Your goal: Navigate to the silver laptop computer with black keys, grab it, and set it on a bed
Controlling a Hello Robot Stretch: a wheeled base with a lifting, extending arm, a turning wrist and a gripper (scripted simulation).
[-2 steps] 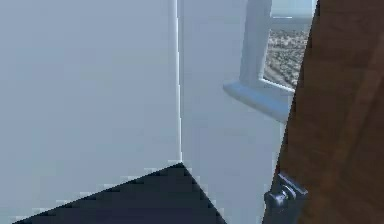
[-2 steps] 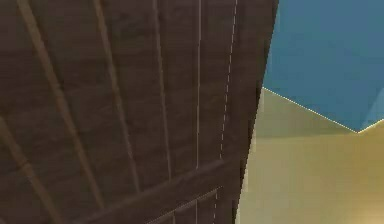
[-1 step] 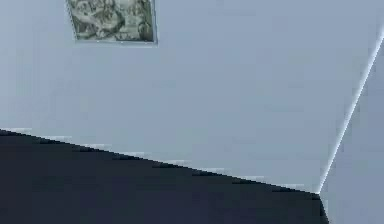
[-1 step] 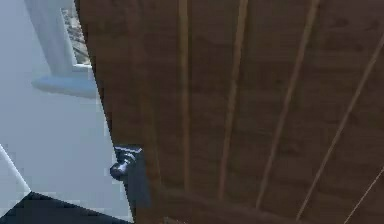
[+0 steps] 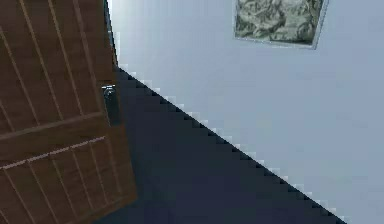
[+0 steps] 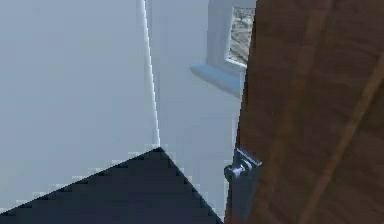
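A big brown wooden door (image 6: 320, 100) stands on the right side; it has long planks, and one plank runs slanted across it; a small shiny grey handle (image 6: 241, 167) sticks out from its left edge, low down. The floor (image 6: 130, 195) is very dark blue; it comes to a point where two pale walls (image 6: 70, 80) meet in a corner (image 6: 152, 80). On the wall nearer the door, up high, is a window (image 6: 240, 35) with a pale sill (image 6: 215, 77) under it; the door covers part of the window.
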